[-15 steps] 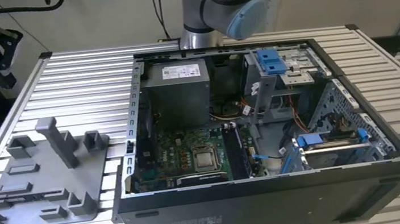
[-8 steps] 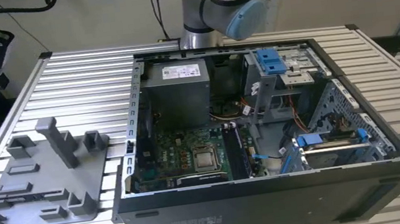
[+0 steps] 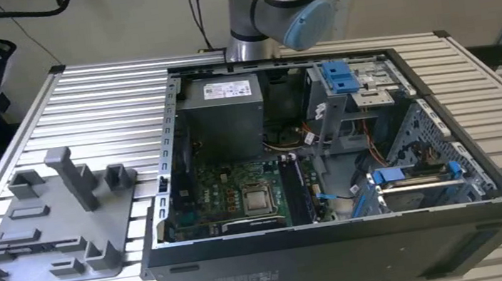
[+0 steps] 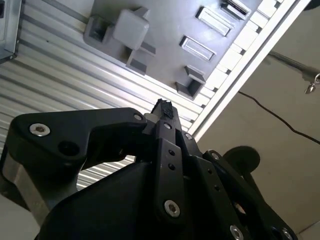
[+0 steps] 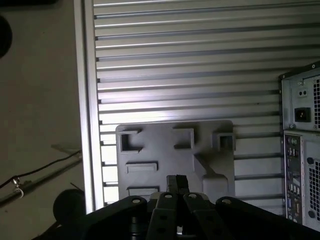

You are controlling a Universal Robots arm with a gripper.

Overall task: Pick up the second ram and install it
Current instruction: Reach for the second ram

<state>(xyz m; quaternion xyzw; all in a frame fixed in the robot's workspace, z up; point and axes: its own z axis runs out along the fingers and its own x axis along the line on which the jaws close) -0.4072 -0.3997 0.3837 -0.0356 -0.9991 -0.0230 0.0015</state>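
Note:
In both wrist views my gripper [image 5: 176, 181] [image 4: 162, 106] hangs well above the grey plastic tray [image 5: 165, 150] [image 4: 165, 30], near the table's outer edge. Its fingers are shut together and hold nothing. The tray [image 3: 52, 237] lies at the exterior view's left, a thin dark memory stick standing between two of its holders. Inside the open computer case [image 3: 341, 244], slim dark strips [image 3: 296, 191] stand in the memory slots just right of the processor [image 3: 258, 200].
The slatted aluminium table [image 3: 103, 108] carries the tray and the case. The arm's base joint [image 3: 279, 15] rises behind the case. A power supply [image 3: 219, 115], blue drive clips [image 3: 339, 76] and cables crowd the case. The case's rear panel [image 5: 302, 165] faces the tray.

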